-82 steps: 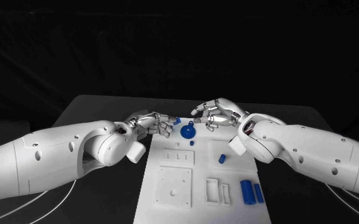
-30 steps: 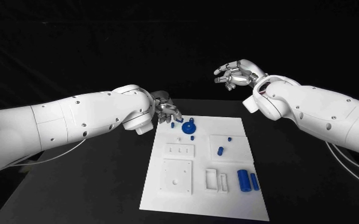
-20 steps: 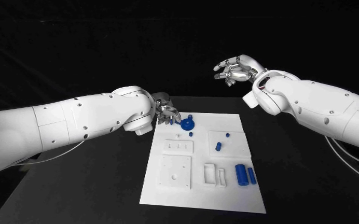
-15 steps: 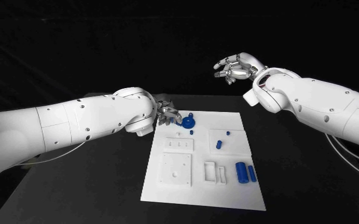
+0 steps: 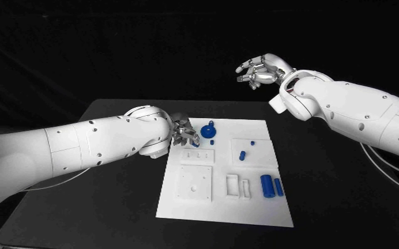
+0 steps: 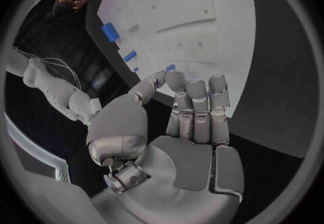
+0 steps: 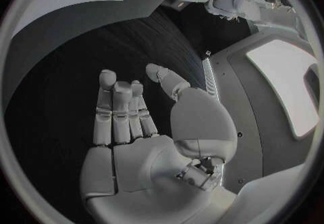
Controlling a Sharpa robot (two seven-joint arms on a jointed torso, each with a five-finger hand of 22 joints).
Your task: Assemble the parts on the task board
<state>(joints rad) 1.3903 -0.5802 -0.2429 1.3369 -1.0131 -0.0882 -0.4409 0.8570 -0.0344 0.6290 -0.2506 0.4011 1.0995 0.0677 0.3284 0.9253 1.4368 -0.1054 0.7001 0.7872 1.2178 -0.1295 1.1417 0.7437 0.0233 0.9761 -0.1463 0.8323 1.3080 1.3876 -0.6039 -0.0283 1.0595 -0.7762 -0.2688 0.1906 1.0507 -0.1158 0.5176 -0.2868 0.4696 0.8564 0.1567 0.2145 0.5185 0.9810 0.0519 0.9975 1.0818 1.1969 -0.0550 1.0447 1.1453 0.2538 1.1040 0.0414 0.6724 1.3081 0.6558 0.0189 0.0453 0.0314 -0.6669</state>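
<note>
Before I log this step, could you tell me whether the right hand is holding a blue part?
No, the right hand is raised with nothing in its spread fingers.

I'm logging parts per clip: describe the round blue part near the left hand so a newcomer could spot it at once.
Start at the white task board in the middle of the black table. Go to its far edge, just beside the left hand. There sits the round blue part, a flat disc with a small knob, far wider than the slim blue cylinders nearer the robot.
</note>
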